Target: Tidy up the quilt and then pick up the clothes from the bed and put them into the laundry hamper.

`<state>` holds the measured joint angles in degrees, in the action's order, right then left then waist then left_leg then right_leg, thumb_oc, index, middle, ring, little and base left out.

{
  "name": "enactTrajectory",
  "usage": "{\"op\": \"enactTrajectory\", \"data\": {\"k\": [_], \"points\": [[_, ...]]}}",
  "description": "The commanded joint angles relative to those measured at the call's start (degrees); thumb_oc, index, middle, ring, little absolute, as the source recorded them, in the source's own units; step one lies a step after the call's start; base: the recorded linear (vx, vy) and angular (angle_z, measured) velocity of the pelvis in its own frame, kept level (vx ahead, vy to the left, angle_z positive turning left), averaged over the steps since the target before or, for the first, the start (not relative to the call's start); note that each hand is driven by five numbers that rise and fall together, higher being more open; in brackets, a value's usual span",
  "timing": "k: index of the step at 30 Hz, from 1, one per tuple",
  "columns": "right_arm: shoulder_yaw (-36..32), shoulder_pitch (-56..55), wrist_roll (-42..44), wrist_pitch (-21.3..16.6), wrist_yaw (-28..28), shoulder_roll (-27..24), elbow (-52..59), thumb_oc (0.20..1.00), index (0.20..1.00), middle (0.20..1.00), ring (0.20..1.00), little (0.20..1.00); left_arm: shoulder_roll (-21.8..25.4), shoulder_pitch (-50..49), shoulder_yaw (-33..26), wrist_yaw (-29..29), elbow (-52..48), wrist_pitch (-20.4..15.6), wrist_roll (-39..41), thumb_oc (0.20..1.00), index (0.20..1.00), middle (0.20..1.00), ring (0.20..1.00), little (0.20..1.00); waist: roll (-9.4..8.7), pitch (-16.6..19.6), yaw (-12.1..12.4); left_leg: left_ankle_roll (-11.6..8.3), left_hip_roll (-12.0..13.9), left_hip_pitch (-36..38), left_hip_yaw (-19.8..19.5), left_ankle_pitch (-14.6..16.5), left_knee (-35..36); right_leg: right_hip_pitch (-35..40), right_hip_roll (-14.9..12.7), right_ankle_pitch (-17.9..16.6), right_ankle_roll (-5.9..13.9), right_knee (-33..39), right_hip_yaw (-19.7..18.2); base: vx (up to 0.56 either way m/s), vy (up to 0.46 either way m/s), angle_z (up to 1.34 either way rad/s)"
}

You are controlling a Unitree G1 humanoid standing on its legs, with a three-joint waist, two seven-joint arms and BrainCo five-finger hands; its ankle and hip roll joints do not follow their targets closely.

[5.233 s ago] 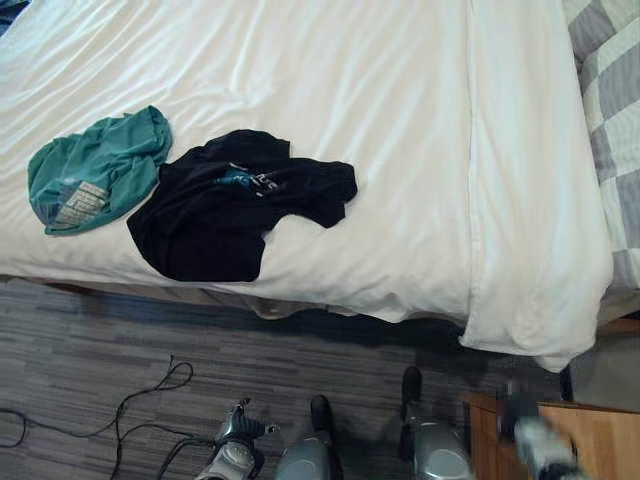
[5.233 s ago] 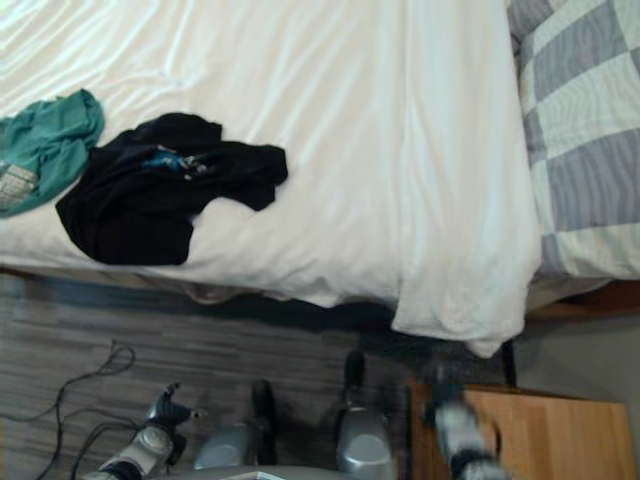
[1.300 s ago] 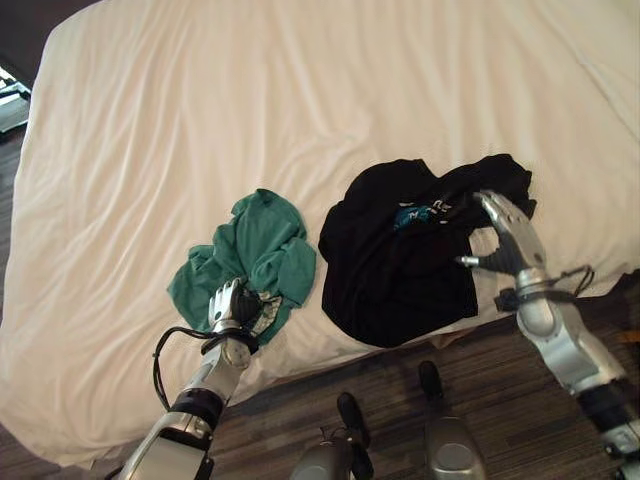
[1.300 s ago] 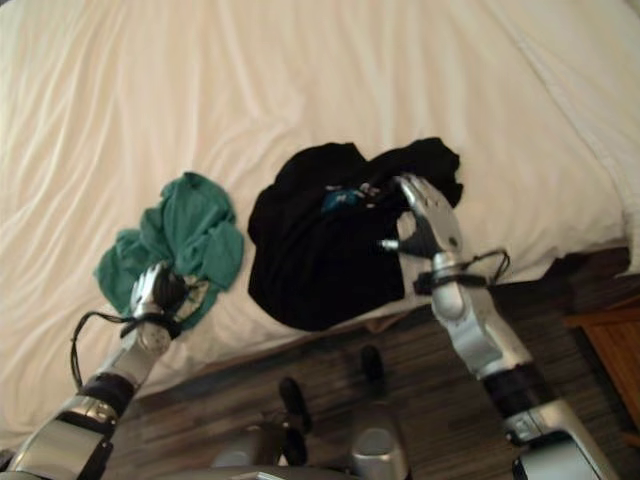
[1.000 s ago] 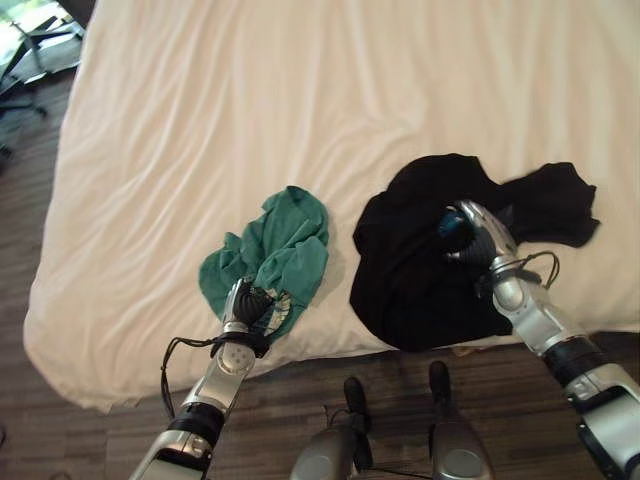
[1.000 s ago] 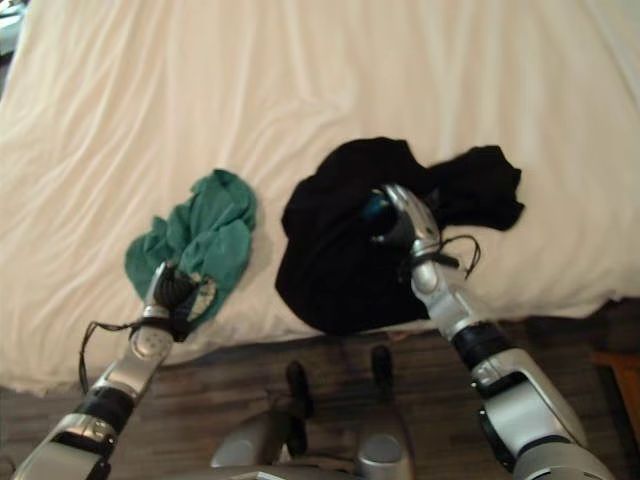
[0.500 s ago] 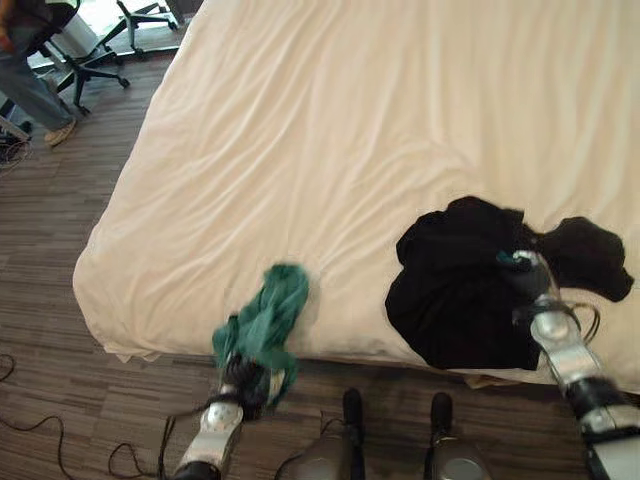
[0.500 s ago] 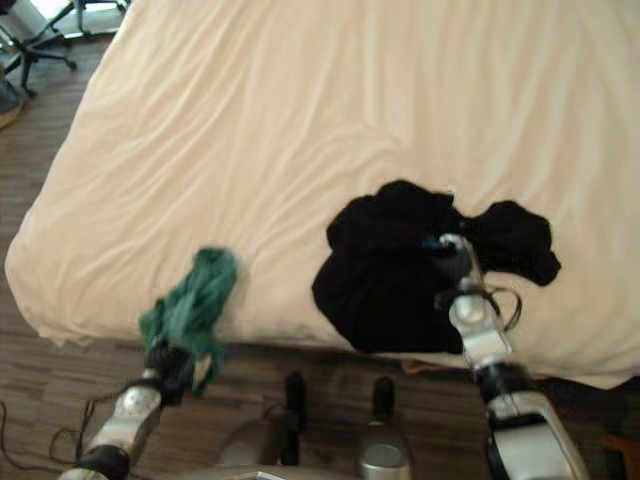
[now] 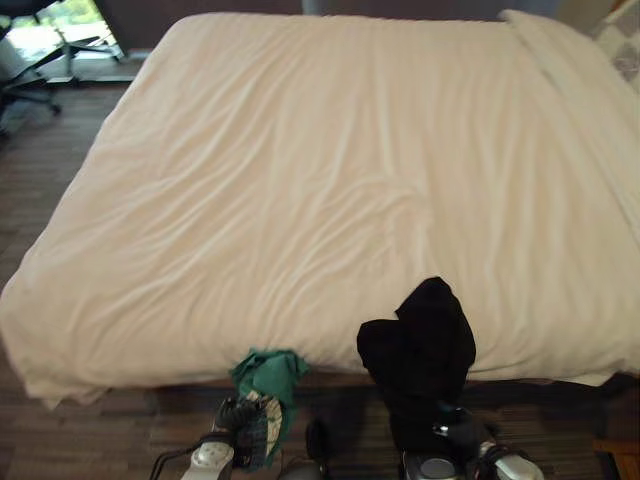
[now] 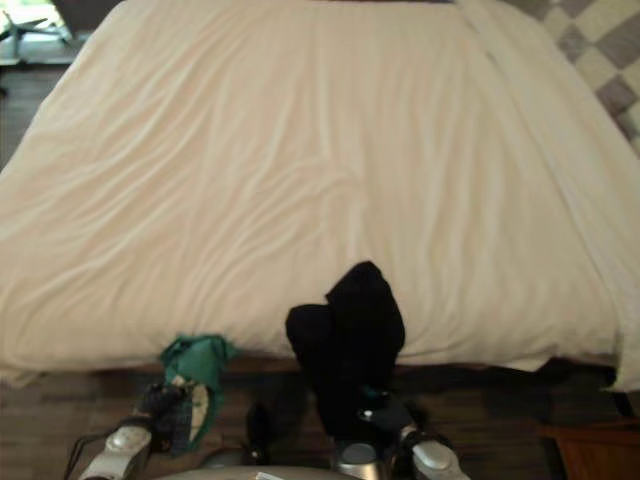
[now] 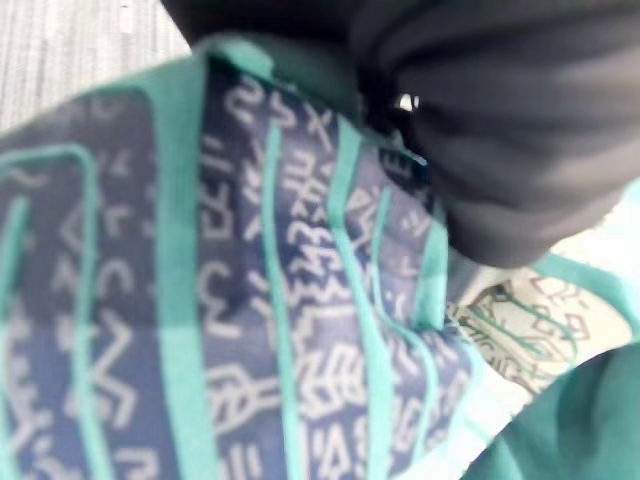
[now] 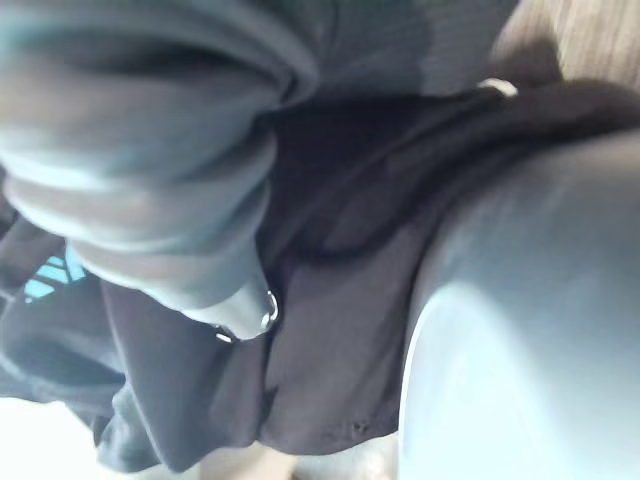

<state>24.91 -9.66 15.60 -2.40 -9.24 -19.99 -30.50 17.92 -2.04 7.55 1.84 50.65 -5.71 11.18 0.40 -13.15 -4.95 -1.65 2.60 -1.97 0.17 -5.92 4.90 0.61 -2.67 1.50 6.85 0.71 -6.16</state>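
A: Start with the left eye view. What lies before the robot?

B: A bed with a pale quilt (image 9: pixel 330 180) spread smooth over nearly all of it, a few soft creases running across. A black garment (image 9: pixel 420 345) trails from the quilt's near edge down over the side of the bed. Left of it, a green garment (image 9: pixel 268 372) hangs over the edge, its upper end still on the quilt.

A: And the hands?

B: The left hand (image 9: pixel 232 418) is low at the bottom, just under the green garment, its fingers bunched into the cloth. The right hand (image 9: pixel 455 432) sits at the lower end of the black garment, dark against dark.

A: Does the right eye view add anything?

B: Same scene, slightly shifted. A checked pillow (image 10: pixel 600 50) shows at the far right corner of the bed, and a wooden nightstand (image 10: pixel 600 450) corner at the lower right, on the dark plank floor (image 10: pixel 60 420).

A: Left wrist view?

B: Green cloth with a navy patterned print lies right against the hand's dark ribbed cover, wrapped close around it. The hand is closed on the green garment.

A: Right wrist view?

B: Black fabric is gathered tight against the ribbed cover and folds around the hand. So that hand is clenched on the black garment, though the fingertips themselves are buried in the cloth.

A: So where are the clothes?

B: One in each hand, both at the bed's near edge; each partly rests on the quilt.
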Motion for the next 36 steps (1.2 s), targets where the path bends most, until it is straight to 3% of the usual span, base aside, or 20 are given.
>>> {"op": "enactTrajectory", "data": {"k": [1,3,4,5,7,10,12,13,14,15,17,18,20,21,22,24,28,34,35,36], "points": [[2.6,9.5,-3.9,-1.9,-1.2,2.4,-2.6,0.2,0.2,0.2,0.2,0.2,1.3,1.3,-1.0,-2.2,0.3,-2.1,4.5,0.2,0.2,0.2,0.2,0.2,-1.95,-0.7,5.9,0.45,-3.8,-0.3,1.7,5.5,0.1,-1.8,1.6,3.0,-1.41,-0.6,0.0,-0.16,0.024,0.65],[2.0,12.2,-7.3,-2.6,1.8,3.0,-7.4,0.2,0.2,0.2,0.2,0.2,-0.3,1.7,-0.8,-3.0,0.5,-2.5,6.3,0.2,0.2,0.2,0.2,0.2,-0.62,-1.4,7.5,0.18,-4.7,-2.3,0.0,4.8,-0.4,-1.2,0.3,3.3,-1.48,1.5,3.0,-0.2,0.086,0.52],[-0.6,13.5,-8.8,-2.5,5.0,2.2,-8.8,0.2,0.2,0.2,0.2,0.2,-1.6,3.3,-0.1,-3.8,0.3,-2.3,7.6,0.2,0.2,0.2,0.2,0.2,1.09,-2.8,8.0,-1.6,-3.5,-4.6,5.0,4.3,-2.6,-1.2,-2.3,4.3,-1.11,2.0,9.9,-0.16,0.094,1.4],[-0.6,13.5,-8.8,-2.5,5.0,2.2,-8.8,0.2,0.2,0.2,0.2,0.2,-1.7,3.3,-0.1,-3.8,0.3,-2.3,7.6,0.2,0.2,0.2,0.2,0.2,1.11,-2.7,8.0,-1.61,-3.5,-4.8,5.0,4.2,-2.7,-1.4,-2.3,4.2,-1.12,2.0,10.0,-0.24,0.17,1.91],[-2.2,13.1,-8.4,-2.1,7.2,2.1,-9.0,0.2,0.2,0.2,0.2,0.2,-1.8,3.4,-0.9,-4.4,0.7,-1.9,8.0,0.2,0.2,0.2,0.2,0.2,1.27,-3.2,7.2,-1.6,1.1,-4.5,16.1,6.0,-5.8,-1.0,-5.6,3.3,0.02,1.6,17.4,-0.15,0.132,2.48],[-3.8,12.1,-7.8,-1.7,7.5,2.1,-8.2,0.2,0.2,0.2,0.2,0.2,-1.6,2.7,-2.0,-5.1,1.5,-1.9,7.9,0.2,0.2,0.2,0.2,0.2,0.32,-2.3,6.8,-2.76,4.4,-3.5,18.3,7.7,-8.6,1.5,-8.6,3.2,0.66,1.3,23.3,-0.04,0.17,2.14],[-6.8,10.2,-7.5,-1.2,9.1,1.7,-8.1,0.2,0.2,0.2,0.2,0.2,-1.2,1.9,-3.0,-5.7,1.5,-1.6,7.5,0.2,0.2,0.2,0.2,0.2,-0.76,-0.5,7.0,-4.35,11.9,-2.0,21.1,5.3,-9.8,4.0,-12.6,2.4,1.05,0.3,30.8,-0.03,0.381,1.6],[-6.8,10.1,-7.5,-1.2,9.1,1.7,-8.1,0.2,0.2,0.2,0.2,0.2,-1.2,1.9,-2.9,-5.8,1.5,-1.5,7.5,0.2,0.2,0.2,0.2,0.2,-0.72,-0.5,6.8,-4.45,11.9,-2.1,20.9,5.2,-9.7,4.2,-12.5,2.5,1.04,0.4,31.0,0.05,0.445,1.53],[-9.1,8.2,-7.3,-0.6,10.1,1.6,-7.7,0.2,0.2,0.2,0.2,0.2,-1.0,1.0,-3.7,-6.0,0.8,-1.2,7.7,0.2,0.2,0.2,0.2,0.2,-0.63,1.0,6.7,-5.76,15.6,-0.3,24.1,2.7,-7.7,5.5,-14.1,2.3,1.66,0.1,34.2,0.09,0.444,2.23],[-10.8,6.7,-7.8,-0.4,10.7,1.1,-7.7,0.2,0.2,0.2,0.2,0.2,-0.8,0.2,-4.3,-6.2,1.7,-0.4,6.7,0.2,0.2,0.2,0.2,0.2,-0.31,2.0,6.6,-5.99,16.2,0.3,25.8,2.4,-6.0,6.6,-14.8,2.3,2.09,-0.1,36.8,0.17,0.636,2.32],[-12.3,5.1,-7.7,-0.2,11.1,1.4,-7.1,0.2,0.2,0.2,0.2,0.2,-0.9,-0.5,-4.0,-6.1,0.2,-0.7,6.4,0.2,0.2,0.2,0.2,0.2,-0.39,2.4,6.5,-6.03,14.8,0.1,24.6,2.4,-5.3,7.1,-16.0,1.7,2.37,-1.3,36.6,0.17,0.47,1.86],[-15.1,3.4,-9.1,-0.1,12.2,1.5,-7.1,0.2,0.2,0.2,0.2,0.2,-0.5,-0.1,-3.4,-5.8,0.0,-0.3,4.3,0.2,0.2,0.2,0.2,0.2,-0.55,2.9,6.2,-4.72,11.0,-0.1,23.7,3.5,-3.9,6.9,-20.9,-1.3,3.48,-8.2,38.6,0.22,0.6,1.07],[-16.1,3.4,-9.4,-0.6,14.4,2.0,-6.6,0.2,0.2,0.2,0.2,0.2,0.0,0.6,-2.7,-6.6,-0.6,-0.1,3.6,0.2,0.2,0.2,0.2,0.2,-0.32,1.0,4.8,-2.23,7.0,-0.1,20.5,5.0,-2.9,3.0,-21.4,-2.9,2.58,-15.0,32.7,0.18,0.581,1.55],[-16.2,3.9,-8.7,-0.9,15.6,2.6,-6.0,0.2,0.2,0.2,0.2,0.2,-0.1,1.5,-2.3,-7.2,-0.9,-0.5,4.0,0.2,0.2,0.2,0.2,0.2,0.17,-0.1,3.8,-1.7,5.5,0.6,18.4,4.9,-1.1,-1.4,-17.3,0.4,1.48,-17.0,25.2,0.05,0.446,2.22],[-16.2,4.3,-8.4,-1.5,17.4,2.5,-5.8,0.2,0.2,0.2,0.2,0.2,-0.4,3.3,-1.6,-7.9,-1.9,-0.7,4.7,0.2,0.2,0.2,0.2,0.2,1.39,-2.2,2.1,-0.82,3.7,0.2,14.7,4.1,-0.3,-6.8,-7.7,5.1,0.82,-15.9,14.6,0.05,0.399,2.29],[-16.7,3.8,-7.2,-2.2,19.3,2.1,-6.7,0.2,0.2,0.2,0.2,0.2,-0.9,5.8,0.1,-8.6,-1.5,-1.0,4.5,0.2,0.2,0.2,0.2,0.2,1.15,-3.8,0.8,-0.21,0.4,0.8,9.9,5.0,0.1,-7.3,-2.8,4.8,0.3,-8.8,7.7,0.08,0.228,1.94],[-16.9,3.8,-6.9,-2.4,19.5,2.0,-7.8,0.2,0.2,0.2,0.2,0.2,-1.5,5.4,0.5,-8.6,-1.7,-1.1,3.0,0.2,0.2,0.2,0.2,0.2,-0.08,-3.0,1.7,1.03,-1.8,0.3,7.8,6.2,-1.2,-4.3,-4.1,2.4,0.59,-3.3,6.3,0.08,0.041,2.0],[-17.0,3.4,-6.6,-2.3,17.8,1.8,-8.9,0.2,0.2,0.2,0.2,0.2,-1.9,2.1,0.1,-7.3,-1.8,-0.5,1.5,0.2,0.2,0.2,0.2,0.2,-0.26,-0.4,2.5,1.05,-2.0,2.6,7.8,6.6,0.1,-0.9,-4.1,0.9,0.82,1.2,6.6,0.11,-0.02,-0.22],[-11.9,13.8,-9.0,1.7,19.7,0.9,-37.1,0.2,0.2,0.2,0.2,0.2,-5.9,12.0,9.1,-14.0,18.1,4.7,-13.3,0.2,0.2,0.2,0.2,0.2,1.2,-1.8,5.7,0.41,-3.6,3.5,1.2,6.8,0.1,-0.6,0.6,2.3,-0.3,0.3,6.0,0.09,-0.026,-0.05],[-11.6,14.0,-9.0,1.8,19.7,1.1,-37.0,0.2,0.2,0.2,0.2,0.2,-6.0,12.2,9.2,-13.9,17.8,4.6,-13.0,0.2,0.2,0.2,0.2,0.2,1.11,-1.3,5.6,0.38,-3.6,3.8,1.0,7.0,0.1,0.0,0.6,2.1,-0.4,1.1,5.9,0.12,-0.06,-0.04]]}}
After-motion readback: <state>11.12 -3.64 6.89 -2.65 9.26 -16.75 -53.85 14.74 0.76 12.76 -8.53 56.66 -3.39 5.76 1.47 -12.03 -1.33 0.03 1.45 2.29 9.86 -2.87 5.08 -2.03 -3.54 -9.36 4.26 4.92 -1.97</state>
